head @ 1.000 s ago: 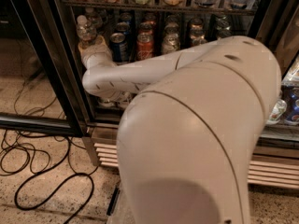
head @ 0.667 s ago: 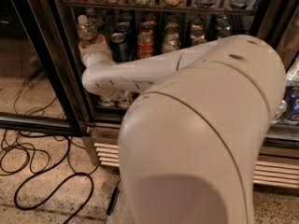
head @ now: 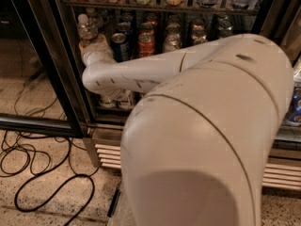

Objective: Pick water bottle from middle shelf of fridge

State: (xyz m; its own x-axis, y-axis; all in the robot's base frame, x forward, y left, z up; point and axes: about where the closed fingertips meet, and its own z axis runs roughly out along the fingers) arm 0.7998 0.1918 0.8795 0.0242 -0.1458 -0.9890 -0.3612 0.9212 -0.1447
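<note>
A tall display fridge [head: 43,55] with a black frame is standing open, seen from over the robot's own bulky cream-white body [head: 207,140], which is filling the lower right of the view.

The robot's arm [head: 141,72] is stretching leftward from that body into the fridge and bending upward at its far end. The gripper [head: 94,45] is sitting at the left end of the middle shelf, right below and against the water bottle [head: 87,28]. Whether the gripper is spread, pressed together or pinching the bottle cannot be told from this angle.

The water bottle, clear with a white cap, is standing upright at the far left of the middle shelf, next to the fridge's inner wall. The rack of that shelf is hiding behind the arm.

Just right of the bottle, rows of soda cans are standing, among them a blue can [head: 120,45] and a red can [head: 146,44]. Above them, an upper shelf [head: 160,6] is carrying a row of containers.

Below the fridge, a ribbed metal grille [head: 107,155] is running along the base. Black cables [head: 47,173] are lying in loops on the speckled floor [head: 56,211] to the left.
</note>
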